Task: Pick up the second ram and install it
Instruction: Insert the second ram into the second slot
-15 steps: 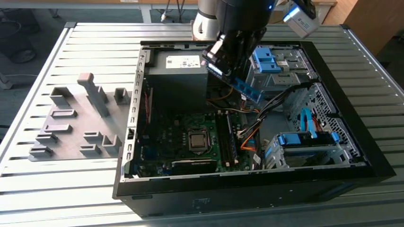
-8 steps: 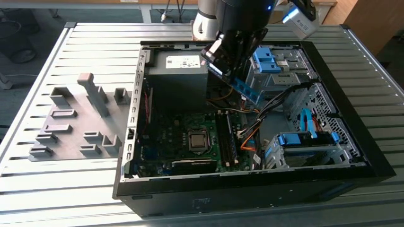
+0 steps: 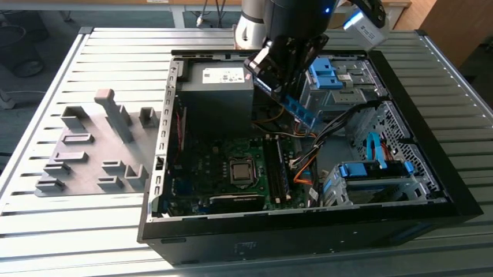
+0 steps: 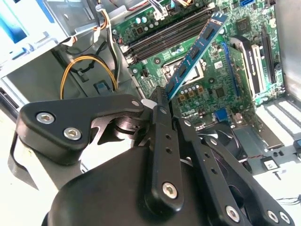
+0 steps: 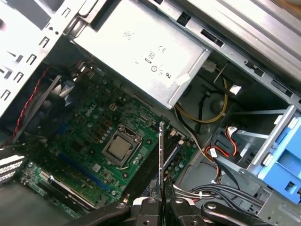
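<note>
My gripper [image 3: 279, 81] hangs over the open computer case [image 3: 161, 173], shut on the second ram [image 3: 302, 109]. The ram is a long thin board that slants down from the fingers toward the motherboard [image 3: 223, 173]. In the second wrist view the ram [image 4: 197, 49] reaches out from the gripper [image 4: 162, 101], its far end above the black memory slots [image 4: 169, 35]. It appears edge-on in the first wrist view, the ram [image 5: 161, 160] standing up from the gripper [image 5: 161, 201] over the memory slots [image 5: 153, 172] beside the processor socket [image 5: 120, 148]. The ram is clear of the slots.
A grey power supply [image 3: 219, 81] fills the case's back corner. Blue drive brackets [image 3: 373, 170] and orange and yellow cables [image 3: 304, 173] lie on the exterior view's right. Grey plastic upright blocks [image 3: 100, 144] stand on the slatted table [image 3: 77, 231] outside the case on the exterior view's left.
</note>
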`<state>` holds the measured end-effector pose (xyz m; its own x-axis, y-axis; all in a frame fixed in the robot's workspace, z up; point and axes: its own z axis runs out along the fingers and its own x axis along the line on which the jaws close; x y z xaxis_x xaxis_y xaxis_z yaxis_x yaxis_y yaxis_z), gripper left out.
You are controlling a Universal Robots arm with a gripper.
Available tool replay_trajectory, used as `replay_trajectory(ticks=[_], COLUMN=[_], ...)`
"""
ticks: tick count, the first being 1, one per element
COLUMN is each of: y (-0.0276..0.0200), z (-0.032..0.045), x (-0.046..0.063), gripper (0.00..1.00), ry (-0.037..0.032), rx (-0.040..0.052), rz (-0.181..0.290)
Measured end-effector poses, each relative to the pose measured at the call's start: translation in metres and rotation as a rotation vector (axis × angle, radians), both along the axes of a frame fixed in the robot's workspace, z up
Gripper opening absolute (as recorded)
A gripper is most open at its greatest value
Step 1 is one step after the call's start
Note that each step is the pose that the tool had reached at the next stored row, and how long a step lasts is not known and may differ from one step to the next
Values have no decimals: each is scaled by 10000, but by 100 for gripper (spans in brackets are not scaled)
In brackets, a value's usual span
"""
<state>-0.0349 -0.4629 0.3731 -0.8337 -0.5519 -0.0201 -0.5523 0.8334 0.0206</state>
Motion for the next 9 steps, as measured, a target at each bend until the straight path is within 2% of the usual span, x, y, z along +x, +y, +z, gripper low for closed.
replay_trajectory(ticks=[5,9], y=[0,0], z=[-2,-7], x=[0,0], gripper=[14,14], ry=[0,0], rx=[1,1], rz=[-378,-1016])
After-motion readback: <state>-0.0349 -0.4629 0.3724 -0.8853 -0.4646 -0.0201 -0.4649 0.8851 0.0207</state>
